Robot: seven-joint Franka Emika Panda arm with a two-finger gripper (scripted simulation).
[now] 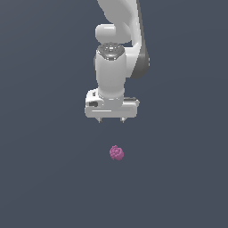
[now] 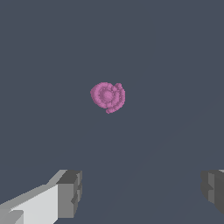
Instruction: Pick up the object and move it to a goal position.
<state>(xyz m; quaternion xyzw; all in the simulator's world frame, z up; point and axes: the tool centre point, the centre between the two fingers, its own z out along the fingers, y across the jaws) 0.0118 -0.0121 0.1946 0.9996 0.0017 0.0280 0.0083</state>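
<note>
The object, a tiny magenta-pink bumpy berry-like ball [image 1: 116, 152], lies on the dark grey floor. It also shows in the wrist view [image 2: 108, 96]. My white gripper [image 1: 111, 120] hangs above it, a little toward the exterior view's left, with a clear gap between them. The jaws stand wide apart and hold nothing. In the wrist view the gripper [image 2: 142, 192] shows two grey fingertips [image 2: 70, 192] spread far apart, with the ball beyond them, not between them.
A plain dark grey floor [image 1: 44, 178] surrounds the ball. The white arm [image 1: 116, 40] rises above the gripper to the frame's top. No goal marker shows.
</note>
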